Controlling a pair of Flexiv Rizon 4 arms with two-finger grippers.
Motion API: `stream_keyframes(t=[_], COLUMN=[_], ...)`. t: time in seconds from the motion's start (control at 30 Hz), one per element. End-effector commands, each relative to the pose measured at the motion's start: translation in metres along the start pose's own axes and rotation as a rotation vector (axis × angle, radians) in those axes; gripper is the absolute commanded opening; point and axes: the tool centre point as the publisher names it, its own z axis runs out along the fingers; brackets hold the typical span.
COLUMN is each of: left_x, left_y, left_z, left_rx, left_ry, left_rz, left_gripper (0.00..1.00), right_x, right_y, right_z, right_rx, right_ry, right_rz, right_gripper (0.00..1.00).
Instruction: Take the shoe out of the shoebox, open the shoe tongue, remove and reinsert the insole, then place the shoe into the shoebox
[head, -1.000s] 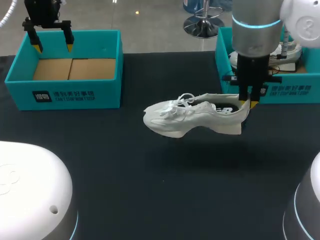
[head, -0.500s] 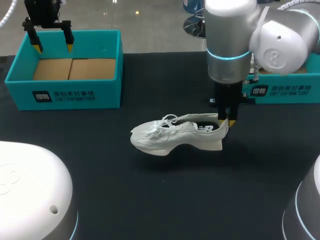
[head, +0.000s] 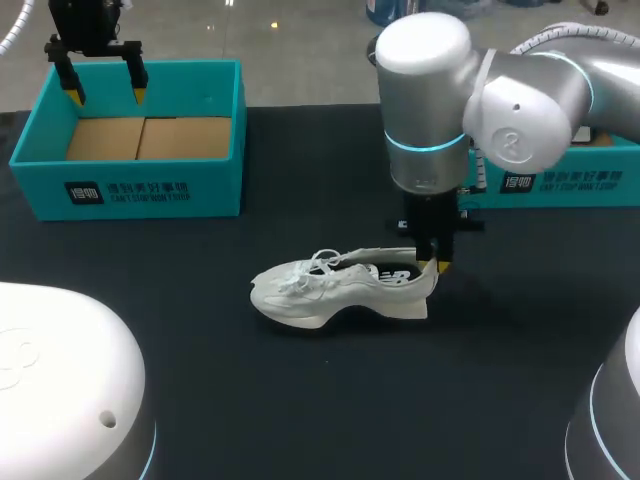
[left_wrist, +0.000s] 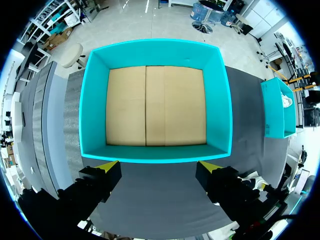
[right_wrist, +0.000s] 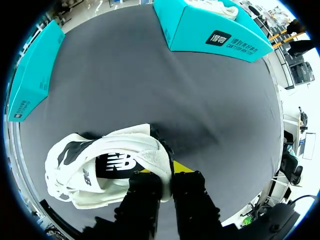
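White shoe (head: 335, 292) is pinched at its heel collar between the nearly closed fingers of the right gripper (head: 432, 262), its toe pointing away sideways, low over the black table (head: 300, 400). Farther back, the left gripper (head: 103, 88) hovers wide open and empty, directly above the teal shoebox (head: 130, 190).

The shoe (head: 340, 293) is white, with white laces and a black interior bearing white markings. The left shoebox (head: 215, 170) and right shoebox (head: 590, 188) are teal with white print; the left one's floor is tan cardboard. The table (head: 330, 400) is black. The left gripper (head: 107, 97) and right gripper (head: 435, 265) are black with yellow tips. The right arm (head: 430, 90) is silver-grey with a cyan band.
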Motion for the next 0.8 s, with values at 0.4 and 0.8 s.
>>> stream_keyframes(t=[0.4,0.8], left_x=[0.000,0.000], left_y=[0.000,0.000], left_z=[0.000,0.000], left_rx=[-0.001,-0.001], left_ry=[-0.001,-0.001], left_rz=[0.000,0.000], left_gripper=[1.00,1.00], right_x=[0.013,-0.018], right_y=[-0.009,0.002], right_z=[0.016,-0.039], right_rx=[0.033,-0.036], right_ry=[-0.024,0.115], right_rz=[0.015,-0.230], right_gripper=[1.00,1.00])
